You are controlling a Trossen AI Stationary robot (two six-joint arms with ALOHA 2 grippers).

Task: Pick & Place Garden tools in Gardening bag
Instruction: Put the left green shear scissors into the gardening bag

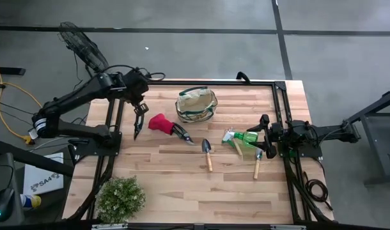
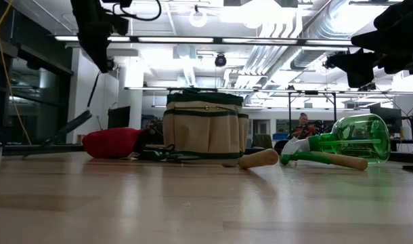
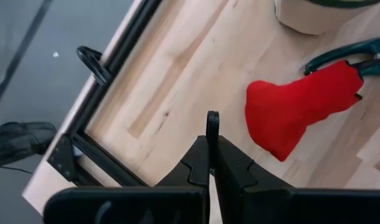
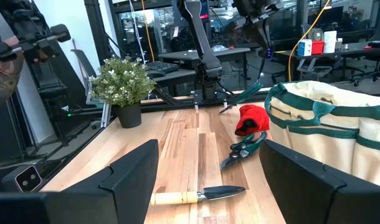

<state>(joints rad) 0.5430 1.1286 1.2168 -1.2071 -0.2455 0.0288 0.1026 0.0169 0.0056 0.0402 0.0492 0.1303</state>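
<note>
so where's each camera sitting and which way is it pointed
high: overhead, straight down on the table; both arms show.
low: tabletop height, level toward the gardening bag and the room behind.
left wrist: down past the shut left end effector at the red-handled pruning shears.
right wrist: across the table between the open right end effector fingers.
Shared: right wrist and high both show the plant.

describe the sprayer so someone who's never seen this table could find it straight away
Start at the round beige gardening bag at the table's far edge, then look toward the right arm's side. There the sprayer lies on its side among wooden-handled tools, just in front of the open right gripper. It is the only see-through green bottle; its neighbours have wooden handles.
</note>
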